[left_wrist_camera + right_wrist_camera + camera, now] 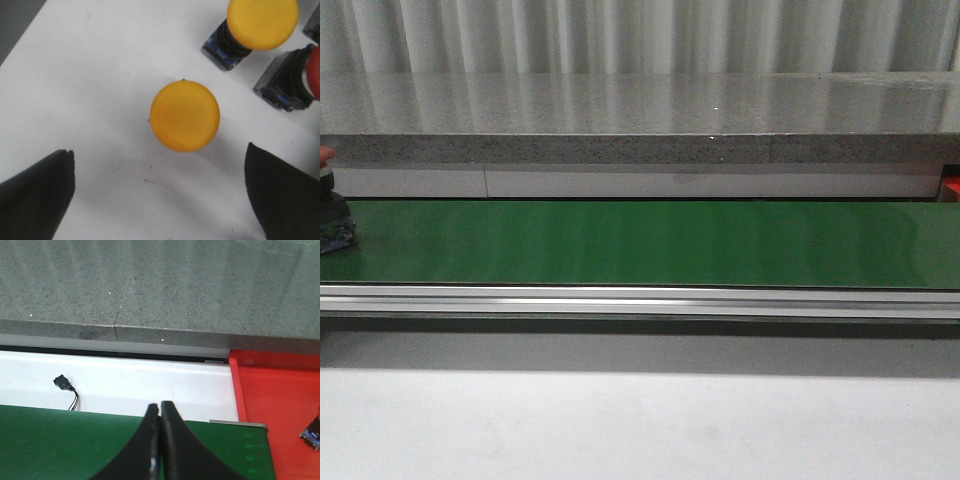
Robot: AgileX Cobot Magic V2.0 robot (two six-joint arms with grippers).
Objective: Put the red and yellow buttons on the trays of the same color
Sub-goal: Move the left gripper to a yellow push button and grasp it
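Button: I see a round, domed yellow plastic cap [184,115], matte, upright on white surface [100,75].
Left gripper [160,192]: fingers spread wide, holding nothing.
Right gripper [160,440]: fingers pressed together, empty.

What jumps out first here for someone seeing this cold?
The yellow button seen cap-up on a white surface between the left gripper's open fingers, with another yellow button beyond it. Next, the long green conveyor belt across the front view, and the red tray past the right gripper's closed fingers.
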